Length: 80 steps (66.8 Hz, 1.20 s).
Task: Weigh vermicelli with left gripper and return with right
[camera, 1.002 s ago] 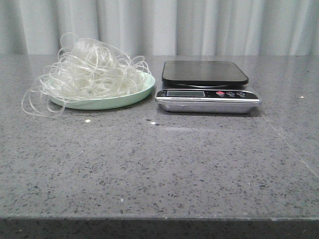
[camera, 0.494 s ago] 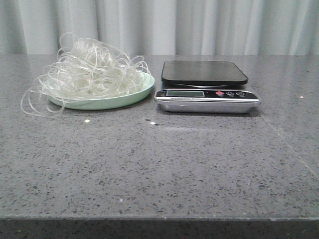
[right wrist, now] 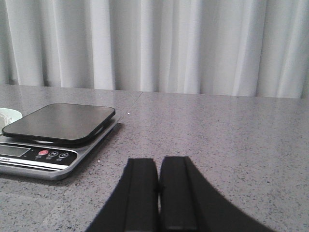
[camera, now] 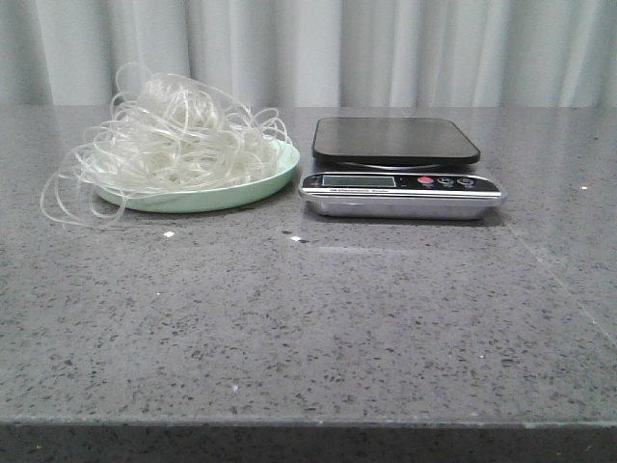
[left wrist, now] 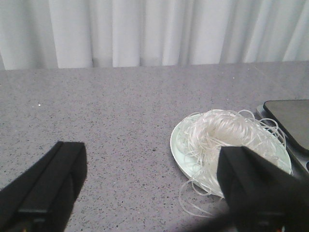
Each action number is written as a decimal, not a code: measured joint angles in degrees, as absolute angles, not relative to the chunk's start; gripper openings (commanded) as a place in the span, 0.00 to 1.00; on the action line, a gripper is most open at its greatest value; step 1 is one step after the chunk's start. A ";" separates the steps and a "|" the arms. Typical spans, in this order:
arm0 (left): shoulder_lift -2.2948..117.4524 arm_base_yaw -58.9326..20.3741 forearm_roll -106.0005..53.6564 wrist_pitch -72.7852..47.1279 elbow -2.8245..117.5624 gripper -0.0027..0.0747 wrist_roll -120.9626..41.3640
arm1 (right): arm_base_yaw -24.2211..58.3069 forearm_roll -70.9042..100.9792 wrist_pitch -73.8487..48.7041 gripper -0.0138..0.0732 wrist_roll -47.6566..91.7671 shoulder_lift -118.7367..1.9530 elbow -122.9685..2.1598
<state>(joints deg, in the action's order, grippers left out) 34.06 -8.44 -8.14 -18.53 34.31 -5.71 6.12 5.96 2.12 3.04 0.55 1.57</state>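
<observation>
Our left hand [left wrist: 149,193] gapes, right hand [right wrist: 158,193] pinched together; loose vermicelli [camera: 174,140] strands risk snagging, spilling onto the counter [camera: 308,318].

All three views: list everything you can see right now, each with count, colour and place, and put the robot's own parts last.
vermicelli: one tangle, translucent whitish, heaped on the plate, loops spilling over its left edge onto the table.
plate: one, pale green, far left of the table, beside the scale.
kitchen scale: one, silver body with black platform, nothing on the platform, right of the plate.
table: one, grey speckled stone.
curtain: white, pleated, behind the table.
left gripper: one, black, fingers wide apart, above the table short of the plate, holding nothing.
right gripper: one, black, fingers pressed together, empty, over the table to the right of the scale.
</observation>
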 measured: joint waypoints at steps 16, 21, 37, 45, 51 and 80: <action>48.48 -10.00 -8.14 -25.71 48.35 0.82 -6.15 | 6.12 5.96 2.12 0.36 3.04 0.55 1.57; 52.84 -12.72 -8.02 -27.11 52.19 0.82 -6.15 | 6.12 5.96 2.12 0.36 3.04 0.55 1.57; 68.99 -23.05 -5.61 -29.11 62.02 0.82 -6.15 | 6.12 5.96 2.12 0.36 3.04 0.55 1.57; 77.25 -24.25 -5.46 -31.20 66.75 0.82 -6.15 | 6.12 5.96 2.12 0.36 3.04 0.55 1.57; 81.83 -24.38 -5.34 -32.85 70.14 0.82 -6.15 | 6.12 5.96 2.12 0.36 3.04 0.55 1.57; 96.55 -24.38 -5.05 -38.79 80.00 0.82 -6.15 | 6.12 5.96 2.12 0.36 3.04 0.55 1.57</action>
